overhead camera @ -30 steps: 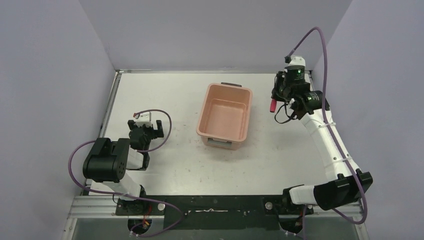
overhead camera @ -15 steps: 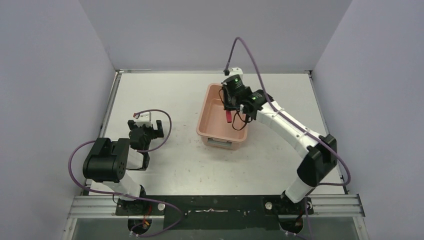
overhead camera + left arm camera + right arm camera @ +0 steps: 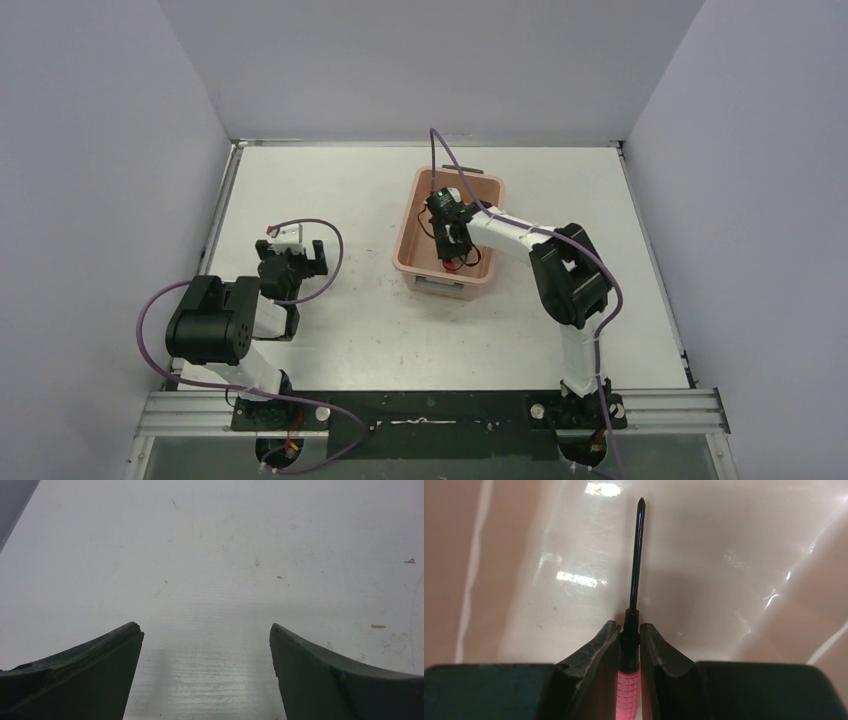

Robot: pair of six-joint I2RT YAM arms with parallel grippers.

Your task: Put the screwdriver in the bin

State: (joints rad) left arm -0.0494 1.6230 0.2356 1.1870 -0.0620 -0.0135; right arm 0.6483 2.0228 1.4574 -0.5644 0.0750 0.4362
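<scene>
Progress is looking good on this one: the carrying part's basically done, the letting go isn't.

Starting at the near edge, the left gripper [image 3: 290,258] is idling over the table [image 3: 350,330] toward the near-left corner, well apart from everything. Its wrist view is showing the fingers spread wide with nothing held between them. As far as I can tell it isn't doing anything for the task.

Moving out toward the middle, the right arm is reaching from the right side of the near edge over to the bin [image 3: 408,215]. The bin is sitting roughly mid-table, a bit toward the far edge, with its dark handle [image 3: 460,168] on the short end facing that edge. The right gripper [image 3: 629,627] is hanging down inside the bin's walls. It's pinching the screwdriver [image 3: 634,575] right where the red handle is meeting the black shaft, and the shaft is pointing out ahead over the glossy pink floor. I can't tell whether the tip is touching the plastic or hovering just above it.

So I'm reading it like this — the screwdriver is inside the bin's outline but being held, not lying in it. What's left is opening those fingers and pulling the arm back out. It's looking like a short drop, so it should be landing fine.
</scene>
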